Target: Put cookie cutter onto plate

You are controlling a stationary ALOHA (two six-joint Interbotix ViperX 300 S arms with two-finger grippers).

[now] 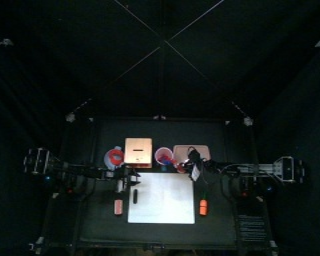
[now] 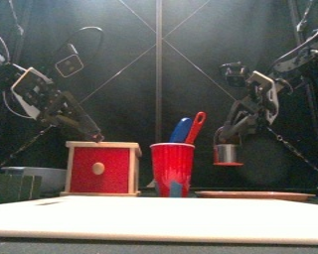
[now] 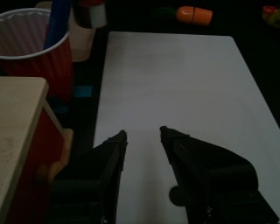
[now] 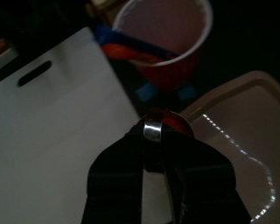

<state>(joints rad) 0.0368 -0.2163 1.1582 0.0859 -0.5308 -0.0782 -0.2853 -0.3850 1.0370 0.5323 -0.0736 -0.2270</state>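
Front view: no legible writing on red cup (image 2: 173, 169), plate (image 2: 254, 195).

Both arms are black, built of jointed links with exposed cables along them. The left arm (image 2: 49, 99) carries pale camera blocks. Each hand (image 3: 143, 144) ends in two matte black tapered jaws.
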